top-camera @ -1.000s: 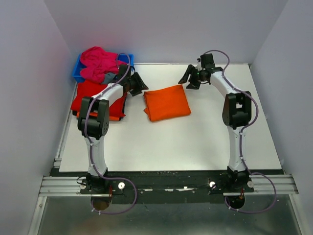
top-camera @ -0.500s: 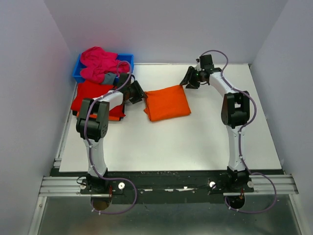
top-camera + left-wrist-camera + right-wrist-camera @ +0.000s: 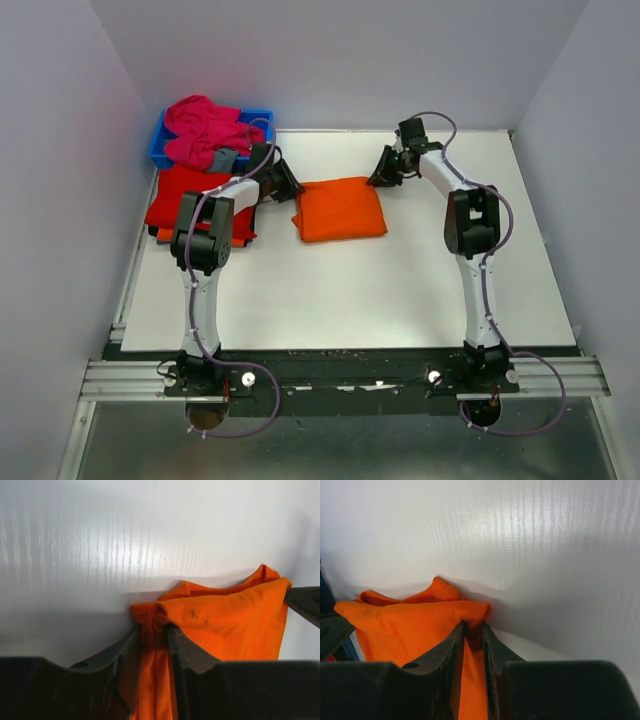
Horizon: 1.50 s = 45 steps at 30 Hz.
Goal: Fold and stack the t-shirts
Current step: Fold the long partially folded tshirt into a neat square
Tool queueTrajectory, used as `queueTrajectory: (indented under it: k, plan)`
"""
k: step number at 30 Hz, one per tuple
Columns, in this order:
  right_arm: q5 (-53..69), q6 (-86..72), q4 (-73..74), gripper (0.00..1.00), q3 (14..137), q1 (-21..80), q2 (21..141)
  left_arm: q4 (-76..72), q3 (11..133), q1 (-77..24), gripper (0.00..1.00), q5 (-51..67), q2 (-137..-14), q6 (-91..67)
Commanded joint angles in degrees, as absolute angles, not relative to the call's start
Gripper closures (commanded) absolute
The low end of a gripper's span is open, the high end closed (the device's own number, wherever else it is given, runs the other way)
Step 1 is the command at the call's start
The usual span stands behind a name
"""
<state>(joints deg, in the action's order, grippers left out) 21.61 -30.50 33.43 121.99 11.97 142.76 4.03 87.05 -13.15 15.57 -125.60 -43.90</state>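
A folded orange t-shirt (image 3: 340, 210) lies on the white table, left of centre towards the back. My left gripper (image 3: 287, 186) sits at its far left corner, shut on a bunched fold of the orange cloth (image 3: 225, 625); the pinch shows between the left gripper's jaws (image 3: 154, 628). My right gripper (image 3: 383, 171) is at the far right corner, its jaws (image 3: 473, 628) shut on the orange shirt's edge (image 3: 400, 625). A red t-shirt (image 3: 185, 195) lies flat at the left. A magenta-pink t-shirt (image 3: 203, 128) is heaped in the bin.
A blue plastic bin (image 3: 157, 150) stands at the back left corner, with a small grey cloth piece (image 3: 222, 158) at its front edge. An orange hem shows under the red shirt's near edge. The white table (image 3: 400, 290) runs to grey walls on three sides.
Both grippers came down onto the orange shirt's far corners and closed on the cloth. The shirt now lies squarer to the table.
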Motion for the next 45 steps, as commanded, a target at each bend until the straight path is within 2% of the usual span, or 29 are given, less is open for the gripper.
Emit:
queueTrajectory:
  k: [1,3,5,8,20,22,23,24,25,26,27,28,33,40,45]
  plan:
    - [23.2,-32.1,33.7,0.79,119.5,12.9,142.7,4.1,91.4,-13.2,0.66,16.3,-130.5,-42.9]
    - [23.4,-32.3,30.8,0.87,115.9,13.0,140.5,2.7,91.5,-13.2,0.8,16.6,-130.9,-42.9]
    - [22.2,-32.3,29.7,0.94,113.2,12.9,138.6,1.5,90.7,-13.2,0.9,17.1,-130.5,-42.4]
    - [19.9,-31.6,29.4,0.99,108.5,12.9,134.2,0.3,87.1,-13.2,0.97,17.4,-128.2,-41.3]
    - [19.9,-32.5,14.1,0.99,64.4,13.2,105.8,-12.3,50.7,-16.6,0.99,15.8,-103.6,-43.1]
    - [20.9,-32.3,12.3,0.97,58.5,13.3,101.4,-13.5,44.7,-18.0,0.97,15.0,-99.6,-43.1]
    - [21.2,-32.2,11.4,0.9,55.6,13.4,99.1,-13.7,42.6,-18.5,0.94,14.6,-97.6,-43.2]
    - [21.1,-32.1,10.8,0.79,53.2,13.4,97.3,-13.8,40.5,-18.9,0.86,14.2,-96.1,-43.6]
    - [21.2,-31.8,10.0,0.64,51.6,13.4,95.6,-14.3,38.9,-18.8,0.71,14.0,-94.7,-44.1]
    - [22.0,-30.9,8.7,0.55,50.0,13.4,94.2,-15.1,37.7,-18.8,0.61,14.2,-93.6,-43.9]
    - [22.5,-30.7,7.7,0.54,49.1,13.4,93.5,-14.9,37.4,-18.8,0.52,14.2,-93.0,-43.5]
    - [22.8,-30.2,7.5,0.52,48.6,13.4,93.2,-14.2,37.7,-18.8,0.49,14.3,-92.6,-43.1]
    - [25.7,-30.5,3.7,0.43,47.0,13.4,94.4,-12.0,40.1,-18.8,0.43,14.9,-93.0,-41.9]
    - [25.6,-31.1,2.0,0.43,48.4,14.6,99.0,-12.7,43.6,-18.7,0.43,16.2,-99.0,-41.5]
    - [16.6,-31.0,7.8,0.47,52.5,18.4,101.5,-12.4,45.2,-18.7,0.43,15.7,-101.5,-41.8]
